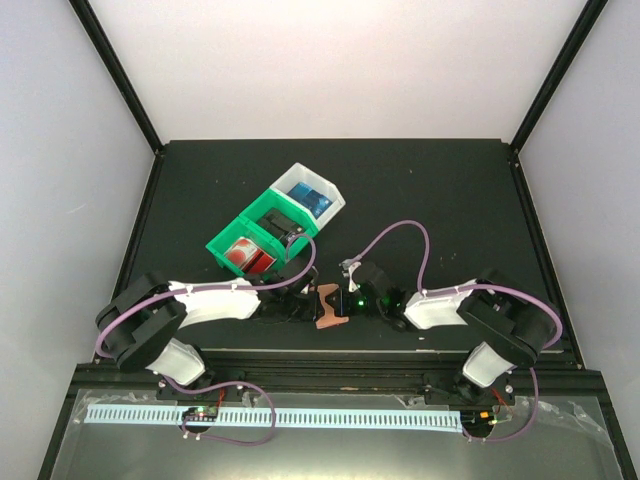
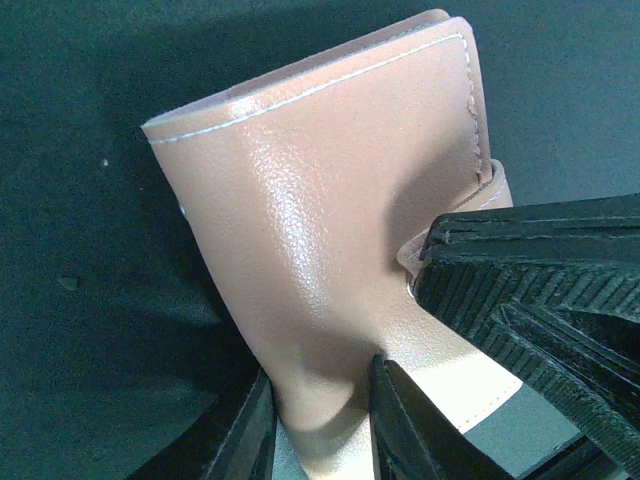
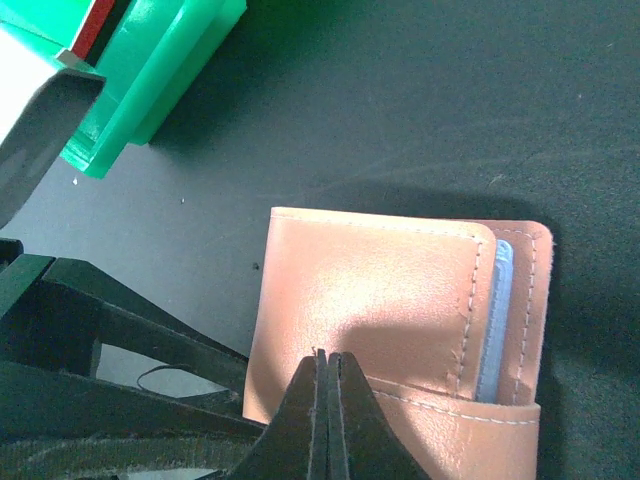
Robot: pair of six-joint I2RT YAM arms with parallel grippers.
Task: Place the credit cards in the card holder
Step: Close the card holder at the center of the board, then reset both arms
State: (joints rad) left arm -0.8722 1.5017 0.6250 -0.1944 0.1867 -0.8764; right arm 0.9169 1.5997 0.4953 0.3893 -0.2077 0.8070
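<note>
Right now the wallet (image 1: 328, 308) sits at the near middle of the black table (image 1: 430, 190), caught between the two grippers, which meet over it. From above a fairly broad brown patch shows. It runs roughly front to back, away from the arm bases, and the grippers cover both of its sides.

The left gripper (image 1: 311, 304) is clamped on the wallet. In its wrist view one edge of the leather is pinched between its fingers (image 2: 398, 425), and the rest of the wallet rises away from them, bowed and tilted.

The right gripper (image 3: 327, 362) has its jaws pressed fully together, with nothing visible between them. Its tips sit over the wallet's face near one edge. In that view the stitched pocket opens toward the right, and the thin edge of a pale blue card (image 3: 492, 325) stands in the slot.

Behind and to the left stands a green bin (image 1: 232, 240) with a red card (image 1: 243, 254) in it. A white bin (image 1: 331, 200) touches the green bin's far end.
</note>
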